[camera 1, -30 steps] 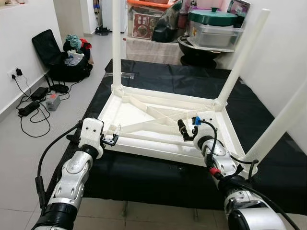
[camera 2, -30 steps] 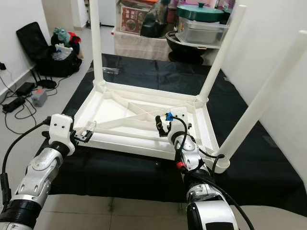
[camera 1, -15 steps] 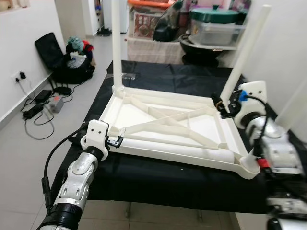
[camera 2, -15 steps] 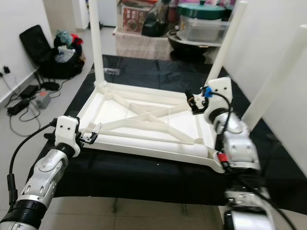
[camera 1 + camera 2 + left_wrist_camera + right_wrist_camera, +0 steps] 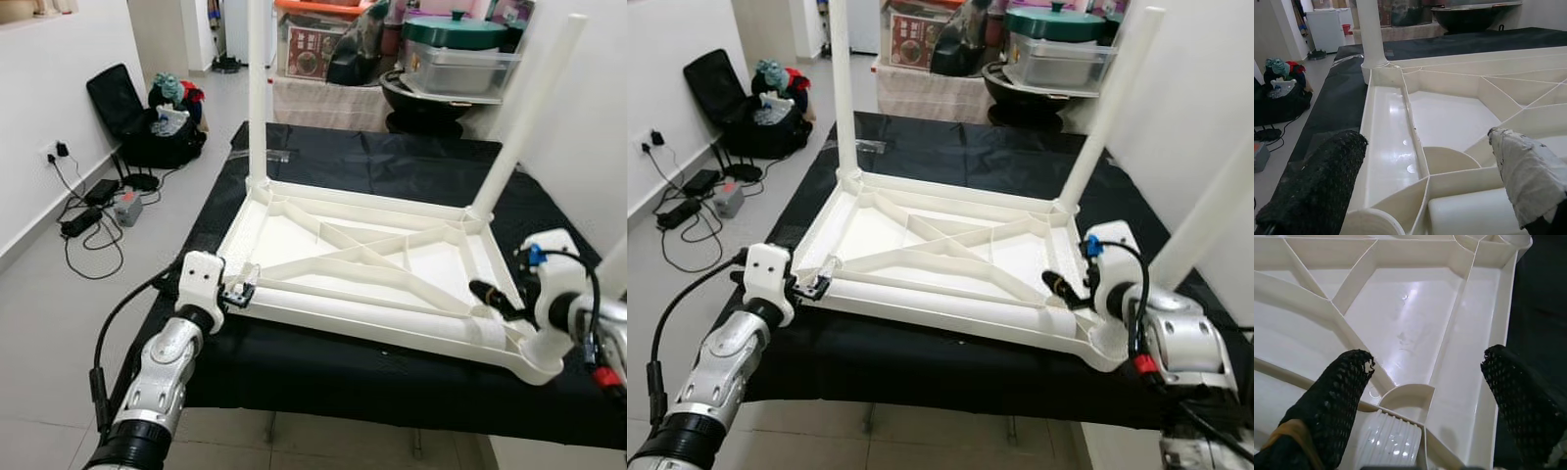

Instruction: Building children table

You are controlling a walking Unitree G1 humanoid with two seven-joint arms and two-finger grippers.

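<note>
Both grippers (image 5: 1420,396) (image 5: 1425,196) wide open, seemingly empty, over table (image 5: 372,264).

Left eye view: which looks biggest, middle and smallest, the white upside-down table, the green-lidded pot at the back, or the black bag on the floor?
1. Upside-down table, biggest.
2 and 3. Black bag and green-lidded pot look alike; both sit farther back, so no ranking.

White table (image 5: 323,255), black mat (image 5: 392,166), black mesh-patterned right claw (image 5: 1425,401), green lid (image 5: 458,29)
</note>
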